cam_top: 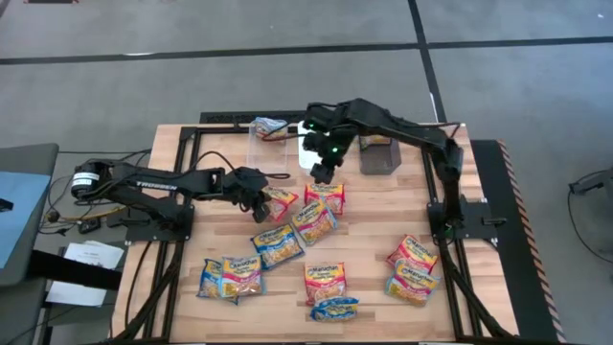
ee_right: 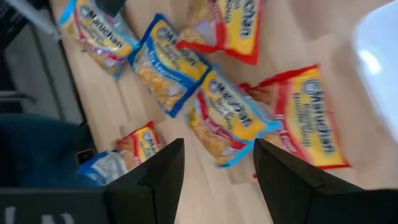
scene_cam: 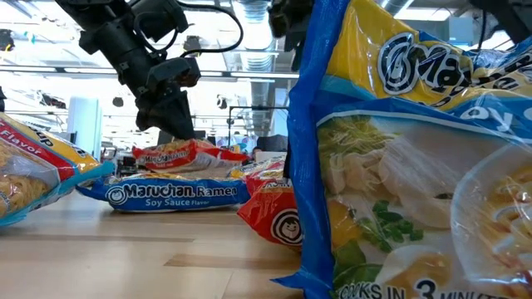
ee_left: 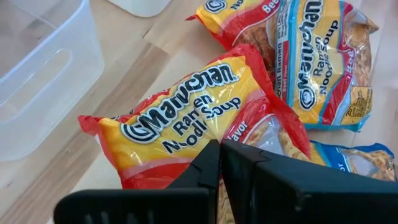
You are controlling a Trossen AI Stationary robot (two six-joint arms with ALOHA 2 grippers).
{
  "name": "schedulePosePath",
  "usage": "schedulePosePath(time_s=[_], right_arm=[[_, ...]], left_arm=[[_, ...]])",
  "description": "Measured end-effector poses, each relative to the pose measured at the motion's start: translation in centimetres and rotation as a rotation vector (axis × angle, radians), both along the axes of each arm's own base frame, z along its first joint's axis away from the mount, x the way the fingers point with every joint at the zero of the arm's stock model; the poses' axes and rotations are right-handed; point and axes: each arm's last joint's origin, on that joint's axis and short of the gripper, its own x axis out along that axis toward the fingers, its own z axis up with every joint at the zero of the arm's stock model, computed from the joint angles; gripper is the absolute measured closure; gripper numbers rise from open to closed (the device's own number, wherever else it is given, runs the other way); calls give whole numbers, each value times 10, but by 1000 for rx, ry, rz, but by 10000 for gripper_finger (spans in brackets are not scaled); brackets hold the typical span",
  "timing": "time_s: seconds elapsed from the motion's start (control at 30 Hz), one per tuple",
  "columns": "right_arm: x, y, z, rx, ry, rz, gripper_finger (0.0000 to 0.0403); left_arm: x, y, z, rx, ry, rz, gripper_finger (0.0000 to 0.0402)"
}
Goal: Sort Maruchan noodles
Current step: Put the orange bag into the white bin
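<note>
A wooden table (cam_top: 378, 230) carries most of the Maruchan noodles (cam_top: 324, 281), loose from its near edge to mid-table, so sorting looks barely begun. Mid-left, the left gripper (cam_top: 257, 195) is clamped on a red packet (ee_left: 186, 121). Farther off, the right gripper (cam_top: 324, 172) hovers open-jawed over crowded packets. One packet sits in the far clear bin (cam_top: 259, 139), beside a white bin (cam_top: 378, 156).

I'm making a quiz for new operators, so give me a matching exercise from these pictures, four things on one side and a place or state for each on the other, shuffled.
Things:
1. left gripper
2. right gripper
3. clear bin
4. blue packet

Places or states:
A. nearest the table's front edge
B. open, hovering above the packets
C. shut, at a red packet
D. back of the table, one packet inside

Pairs: 1-C, 2-B, 3-D, 4-A
</note>
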Motion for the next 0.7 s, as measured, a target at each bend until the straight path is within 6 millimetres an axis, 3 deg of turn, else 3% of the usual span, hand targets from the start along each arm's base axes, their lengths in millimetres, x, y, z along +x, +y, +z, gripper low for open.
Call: schedulePosePath(time_s=[0.27,0.47,0.7], right_arm=[[16,-14,-33,44,65,12,186],[22,-24,-39,32,26,-7,186],[33,-18,-46,18,-6,15,186]], left_arm=[[-1,0,0,0,12,-7,401],[-1,0,0,-2,9,-10,401],[-8,1,33,82,45,8,401]])
